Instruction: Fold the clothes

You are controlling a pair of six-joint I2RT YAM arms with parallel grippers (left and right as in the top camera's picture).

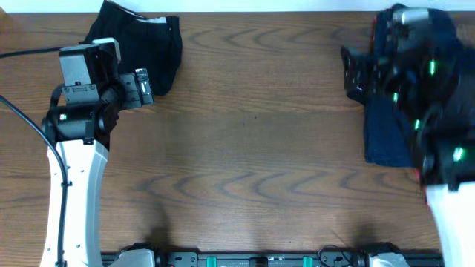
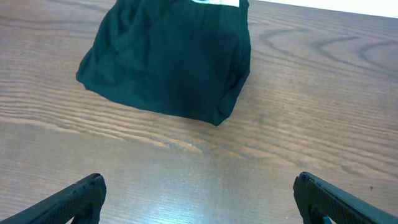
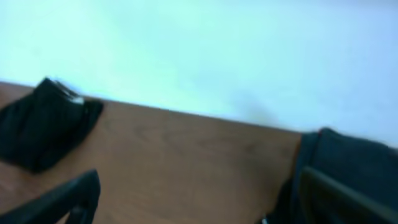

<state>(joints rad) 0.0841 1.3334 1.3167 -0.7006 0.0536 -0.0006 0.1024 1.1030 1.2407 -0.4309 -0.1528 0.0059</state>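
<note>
- The black shorts [image 1: 141, 41] are lying in a compact bundle at the far left of the table [image 1: 252, 148], with the white label showing at the waistband.
- The left gripper [image 2: 199, 180] is hovering just short of them, jaws spread wide and pinching nothing.
- The right gripper [image 3: 199, 177] is hanging over the navy garments [image 1: 382, 144], well apart from the shorts, jaws likewise spread and empty.
- For any further fold (if one is needed), the left arm is looking better placed. Coming in low at the near edge and pinching cleanly should avoid dragging the bundle.

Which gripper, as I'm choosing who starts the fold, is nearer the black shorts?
Left. The left gripper is just beside the black shorts; the right gripper is across the table by the navy garments.
</note>
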